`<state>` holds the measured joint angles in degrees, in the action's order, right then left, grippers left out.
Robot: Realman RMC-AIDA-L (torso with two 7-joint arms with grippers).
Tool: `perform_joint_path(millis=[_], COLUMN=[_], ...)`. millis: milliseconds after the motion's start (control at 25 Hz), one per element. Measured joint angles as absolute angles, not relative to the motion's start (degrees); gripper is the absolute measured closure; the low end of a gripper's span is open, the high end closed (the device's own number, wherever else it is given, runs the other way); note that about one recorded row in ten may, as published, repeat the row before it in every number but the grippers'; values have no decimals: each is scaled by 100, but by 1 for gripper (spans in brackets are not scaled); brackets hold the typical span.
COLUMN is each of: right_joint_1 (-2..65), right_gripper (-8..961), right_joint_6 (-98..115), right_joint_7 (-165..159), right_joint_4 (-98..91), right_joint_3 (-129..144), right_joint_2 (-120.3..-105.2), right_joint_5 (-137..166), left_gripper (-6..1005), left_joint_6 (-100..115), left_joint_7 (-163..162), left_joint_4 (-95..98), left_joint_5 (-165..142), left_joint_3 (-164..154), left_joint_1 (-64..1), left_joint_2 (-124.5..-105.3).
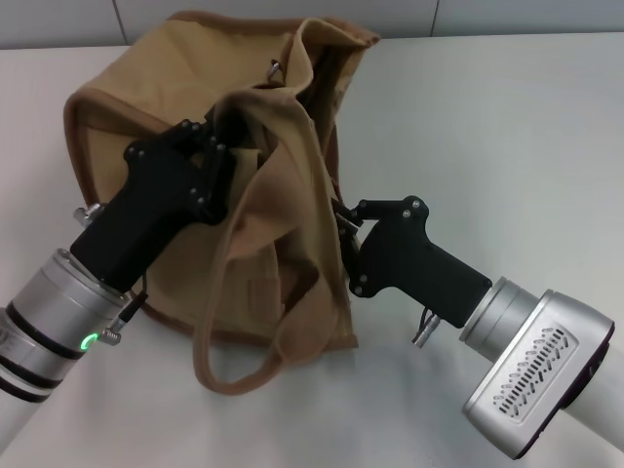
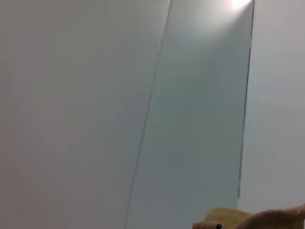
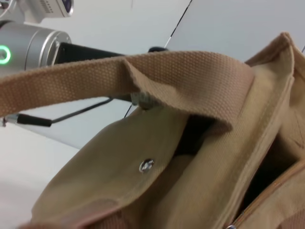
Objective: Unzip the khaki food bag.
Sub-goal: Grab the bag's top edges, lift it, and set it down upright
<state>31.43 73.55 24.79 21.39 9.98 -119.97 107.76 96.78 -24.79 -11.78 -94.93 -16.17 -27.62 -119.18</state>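
Observation:
The khaki food bag (image 1: pixel 283 195) lies slumped on the white table, its top gaping darkly toward the back. My left gripper (image 1: pixel 226 122) reaches in from the left and is shut on a bunched fold of the bag's top fabric. My right gripper (image 1: pixel 343 224) presses against the bag's right edge, where a small metal piece glints; its tips are hidden by cloth. In the right wrist view a wide strap handle (image 3: pixel 143 76) crosses above the front pocket's metal snap (image 3: pixel 147 165), and a stretch of zipper (image 3: pixel 267 195) runs at the corner. A scrap of bag (image 2: pixel 267 220) shows in the left wrist view.
The white table (image 1: pixel 507 127) stretches out to the right and behind the bag. One strap loop (image 1: pixel 234 375) trails over the table toward the front edge. The left arm's silver wrist (image 3: pixel 33 45) shows beyond the bag in the right wrist view.

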Motion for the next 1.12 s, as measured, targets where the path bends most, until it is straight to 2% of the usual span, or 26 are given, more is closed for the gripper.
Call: perform_joint_path(millis=[800,1120], right_joint_1=[3032,3015], right_gripper=[950,951], right_joint_6=[7082,7088], right_joint_7=[2479,2452], right_joint_4=[2108,2119], right_joint_3=[1026,966], right_joint_2=[-11997,-11997], right_joint_5=[10776,10752], left_gripper=[876,873], left_joint_6=[10229,10268], left_joint_7=[-2933,-3065], left_joint_4=[-895,-786], left_joint_5=[-9474,-9491], left_joint_3=[-258,-234], left_joint_1=[-2125,-2060], left_joint_2=[-11894,-11885])
